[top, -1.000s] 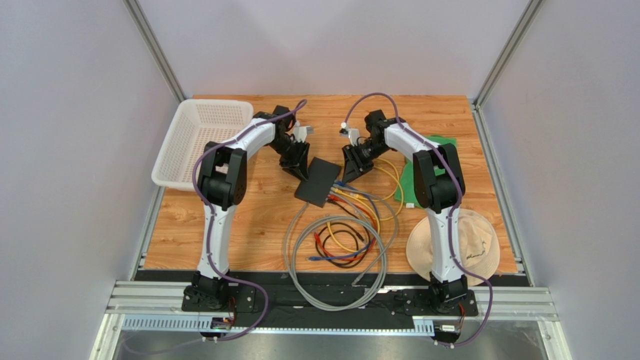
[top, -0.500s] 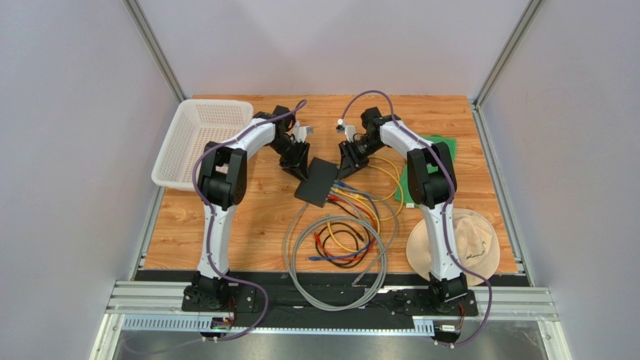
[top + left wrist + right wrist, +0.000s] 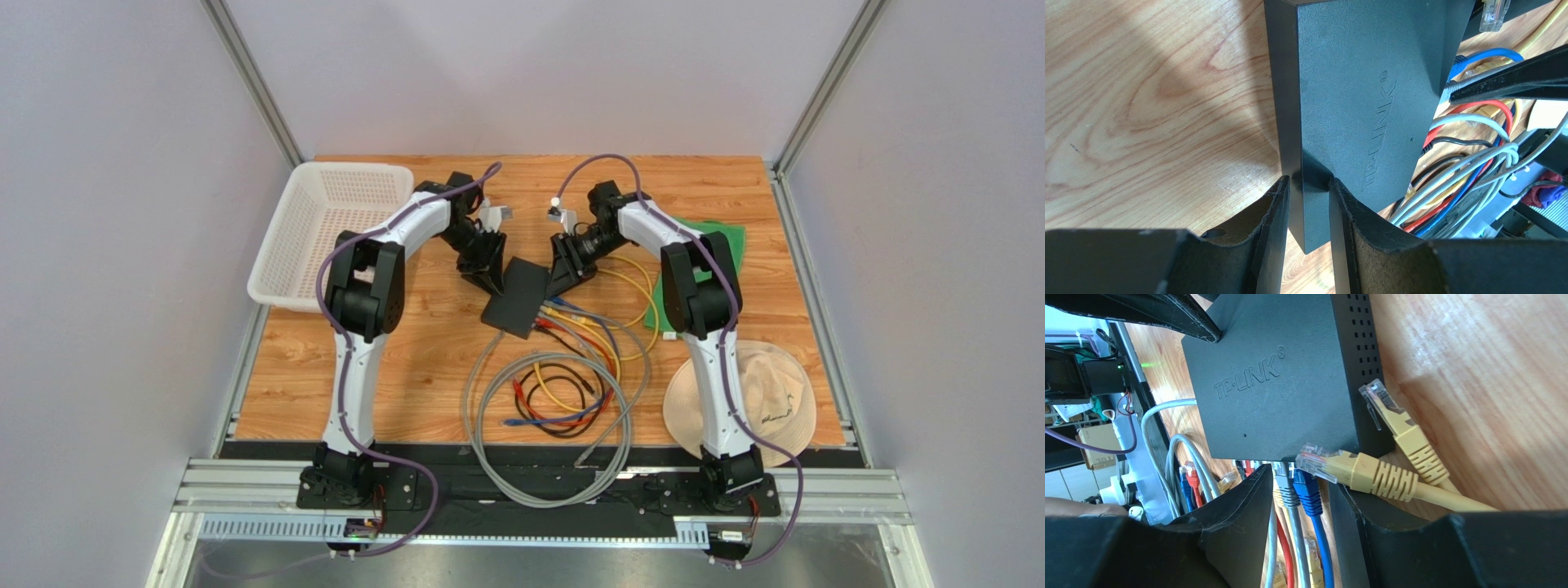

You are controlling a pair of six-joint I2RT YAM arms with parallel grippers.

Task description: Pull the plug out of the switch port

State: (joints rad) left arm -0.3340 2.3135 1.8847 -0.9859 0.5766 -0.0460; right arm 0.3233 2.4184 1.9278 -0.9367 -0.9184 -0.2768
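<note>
The switch (image 3: 520, 298) is a flat black box lying mid-table, with its ports facing the near right. My left gripper (image 3: 487, 272) is part open around its far-left corner; in the left wrist view the fingers (image 3: 1275, 226) straddle the edge of the switch (image 3: 1358, 79). My right gripper (image 3: 567, 272) is open at the port edge. In the right wrist view (image 3: 1303, 490) its jaws straddle a grey plug (image 3: 1285, 489) and a blue plug (image 3: 1309, 496), both seated in the switch (image 3: 1272, 380). Neither jaw touches them. Two loose yellow plugs (image 3: 1364, 471) lie beside the right finger.
Coiled grey, yellow, red and blue cables (image 3: 558, 392) spread on the wood in front of the switch. A white basket (image 3: 321, 227) stands at the far left. A green mat (image 3: 724, 239) and a beige hat (image 3: 748, 398) lie on the right.
My right gripper has moved left, down to the switch's port edge. The left gripper and the switch have stayed put.
</note>
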